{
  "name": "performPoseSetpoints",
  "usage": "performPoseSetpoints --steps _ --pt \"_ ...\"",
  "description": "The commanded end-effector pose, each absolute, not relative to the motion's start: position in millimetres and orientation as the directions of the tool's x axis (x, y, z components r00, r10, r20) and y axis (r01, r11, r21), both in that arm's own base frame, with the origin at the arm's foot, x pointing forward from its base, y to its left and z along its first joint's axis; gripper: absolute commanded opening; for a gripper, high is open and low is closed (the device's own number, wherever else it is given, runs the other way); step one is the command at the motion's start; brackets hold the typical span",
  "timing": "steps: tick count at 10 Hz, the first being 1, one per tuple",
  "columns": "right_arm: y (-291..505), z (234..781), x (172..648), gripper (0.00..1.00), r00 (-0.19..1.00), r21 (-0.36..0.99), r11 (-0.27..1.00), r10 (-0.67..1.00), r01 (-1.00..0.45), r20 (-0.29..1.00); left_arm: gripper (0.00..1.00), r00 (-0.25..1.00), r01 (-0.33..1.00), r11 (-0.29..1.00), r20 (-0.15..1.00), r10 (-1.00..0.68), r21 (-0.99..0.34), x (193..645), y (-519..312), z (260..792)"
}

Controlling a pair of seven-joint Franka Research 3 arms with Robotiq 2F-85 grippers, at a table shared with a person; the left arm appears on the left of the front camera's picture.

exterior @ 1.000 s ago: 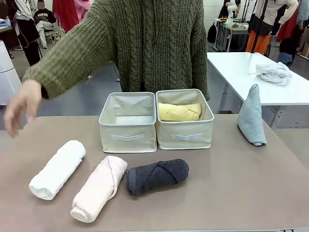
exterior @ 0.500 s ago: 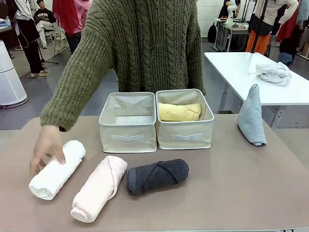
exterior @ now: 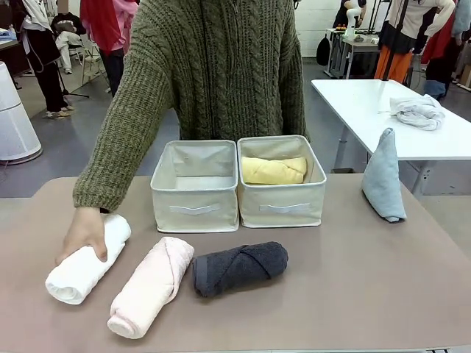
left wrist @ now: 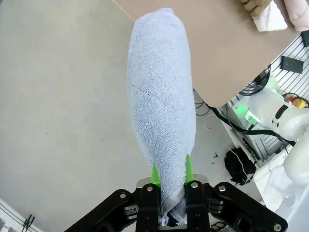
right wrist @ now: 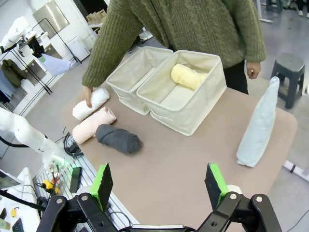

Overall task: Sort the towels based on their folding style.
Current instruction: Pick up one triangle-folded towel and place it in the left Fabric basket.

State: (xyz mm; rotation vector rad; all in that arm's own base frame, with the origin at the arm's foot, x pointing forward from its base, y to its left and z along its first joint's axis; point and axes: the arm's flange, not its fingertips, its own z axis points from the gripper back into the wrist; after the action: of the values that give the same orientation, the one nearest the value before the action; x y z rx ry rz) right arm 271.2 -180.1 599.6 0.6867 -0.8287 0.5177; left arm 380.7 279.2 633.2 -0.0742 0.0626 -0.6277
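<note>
- At nine o'clock on the table (exterior: 353, 294), a person's hand (exterior: 83, 235) rests on the white roll (exterior: 70, 281), apparently to take it for sorting.
- Toward six o'clock, the pale pink roll (exterior: 151, 285) and the dark grey roll (exterior: 239, 268) lie just beside each other, unsorted, in front of two cream boxes.
- At twelve o'clock, the right-hand box (exterior: 283, 211) holds the yellow roll (exterior: 274, 170), which suggests rolls belong there; the left-hand box (exterior: 195, 211) is presumably meant for cones.
- At three o'clock, the grey-green cone (exterior: 383, 180) stands upright near the table's edge, waiting its turn.
- Off the table's corner, the left gripper (left wrist: 170, 166) has its jaws clamped on one end of the periwinkle blue cone (left wrist: 161, 87), holding it out over the floor, likely in transit.
- Above the six o'clock edge, the right gripper (right wrist: 158, 180) hovers with jaws wide apart and nothing between them, free for a pick.
- No brand, label or writing can be read on towels or boxes.
</note>
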Motion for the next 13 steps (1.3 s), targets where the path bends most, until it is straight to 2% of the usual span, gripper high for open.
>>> performPoseSetpoints --steps 1,9,13 --pt "-180.6 600.2 273.5 1.00 0.554 0.341 0.657 0.143 -0.673 0.820 0.00 0.802 0.596 0.799 -0.002 -0.598 -0.078 383.5 277.9 635.8" --pt "-180.6 600.2 273.5 1.00 0.554 0.341 0.657 0.143 -0.673 0.820 0.00 0.775 0.631 0.775 0.005 -0.631 -0.043 389.8 249.2 641.0" --pt "-180.6 600.2 273.5 1.00 0.554 0.341 0.657 0.143 -0.673 0.820 0.00 0.683 0.730 0.683 -0.011 -0.730 0.038 400.9 198.2 653.8"
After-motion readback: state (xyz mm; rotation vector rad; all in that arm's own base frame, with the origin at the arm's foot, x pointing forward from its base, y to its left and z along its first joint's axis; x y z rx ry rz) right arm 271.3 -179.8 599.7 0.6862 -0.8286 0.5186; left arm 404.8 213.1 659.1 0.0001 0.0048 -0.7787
